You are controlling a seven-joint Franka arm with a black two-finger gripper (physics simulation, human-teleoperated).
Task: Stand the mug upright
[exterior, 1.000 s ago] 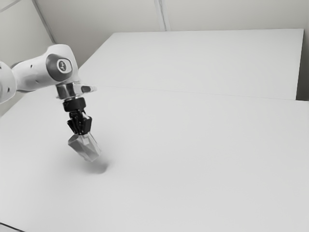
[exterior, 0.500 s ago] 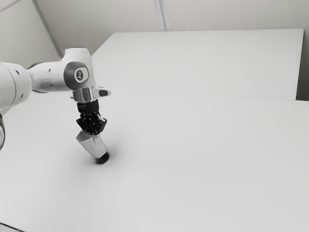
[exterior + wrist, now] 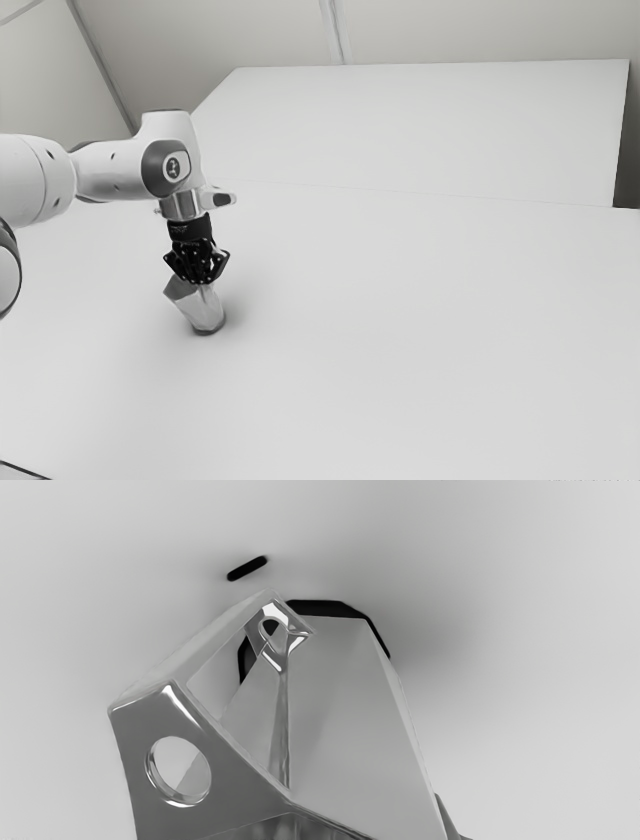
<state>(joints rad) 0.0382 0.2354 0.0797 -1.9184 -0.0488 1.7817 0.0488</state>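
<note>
Farthest toward the exterior view's left, well apart from the mug (image 3: 197, 310) and nearer the camera, ran a thin dark line (image 3: 22, 470). My white arm (image 3: 110, 170) reached in from that same side, higher than the mug. On its joint above the mug sat a round badge (image 3: 173, 167) with a dark mark in it, too small for me to read.

My black claw (image 3: 204, 284) pointed down at the mug's upper part and was clamped on it; how wide my grip stood, I couldn't tell, as the mug hid the tips. The mug leaned, its mouth tipped up toward the exterior view's left and its base low, down by the white table (image 3: 430, 340). Whether the base touched, I couldn't tell. In the wrist view its faceted grey handle (image 3: 200, 655) stuck out from the body, a round hole through the wide end. A short dark mark (image 3: 247, 568) lay just beyond the handle. To the exterior view's right of the mug, the bare white tabletop stretched away.
</note>
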